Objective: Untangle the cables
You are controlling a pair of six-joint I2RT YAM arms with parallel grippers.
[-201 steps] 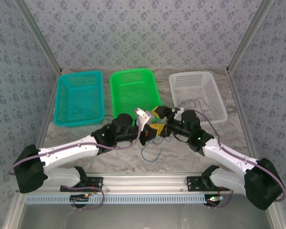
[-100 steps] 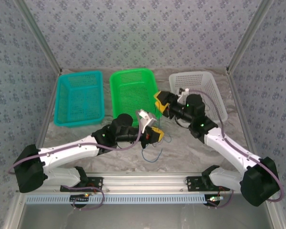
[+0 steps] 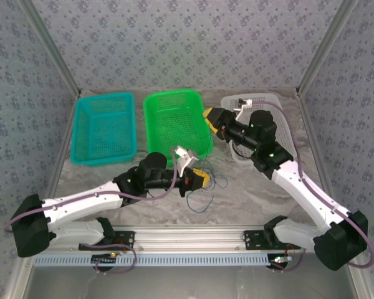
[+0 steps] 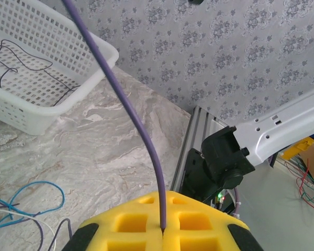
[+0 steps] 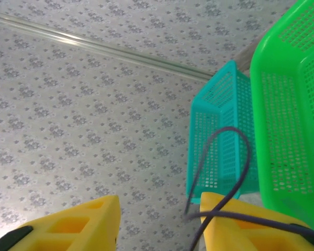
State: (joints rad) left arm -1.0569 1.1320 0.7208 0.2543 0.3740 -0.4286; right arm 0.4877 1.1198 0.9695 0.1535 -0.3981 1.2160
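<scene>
I see the table [image 3: 237,193] with its gray and white top that looks like stone. Three baskets sit on it in a row at the far side. The teal basket [image 3: 104,128] is on the left, the green basket [image 3: 174,121] is in the middle, just beside it, and the white basket [image 4: 42,115] is on the right. Nearer to me, a thin blue cable [image 4: 39,182] lies in loose loops right on the bare table top, apart from the baskets.
</scene>
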